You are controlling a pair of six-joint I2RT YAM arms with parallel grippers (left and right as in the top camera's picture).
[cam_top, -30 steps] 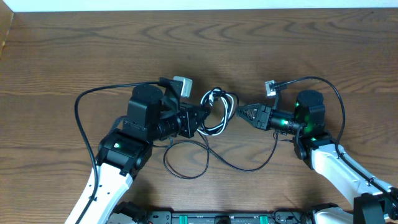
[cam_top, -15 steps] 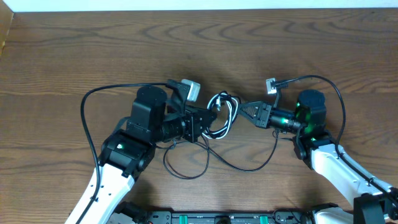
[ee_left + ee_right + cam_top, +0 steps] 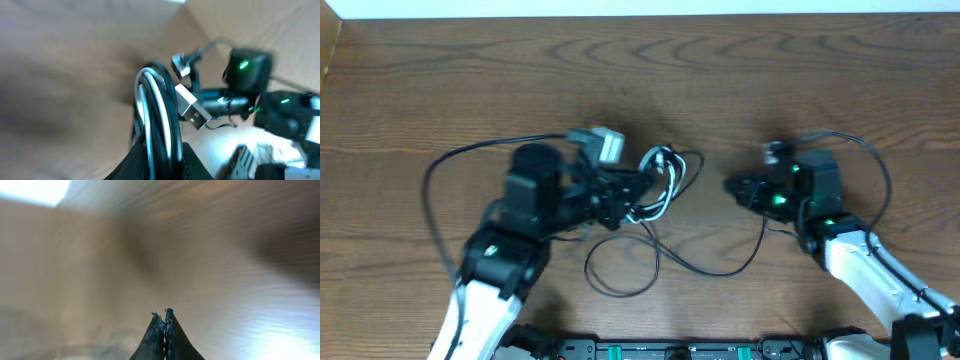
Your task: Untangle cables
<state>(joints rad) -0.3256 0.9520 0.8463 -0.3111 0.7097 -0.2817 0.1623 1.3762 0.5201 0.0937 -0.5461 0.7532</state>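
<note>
The left gripper (image 3: pixel 623 197) clamps the coiled thin black-and-white cables (image 3: pixel 662 178), while the right gripper (image 3: pixel 733 186) is closed empty, so one-handed pulling may tighten the tangle.

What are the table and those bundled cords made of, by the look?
The table looks like wood or wood-look laminate: brown, visible grain, matte. The cables seem plastic- or rubber-sheathed, black and white, slightly glossy; one plug tip looks metallic.
</note>
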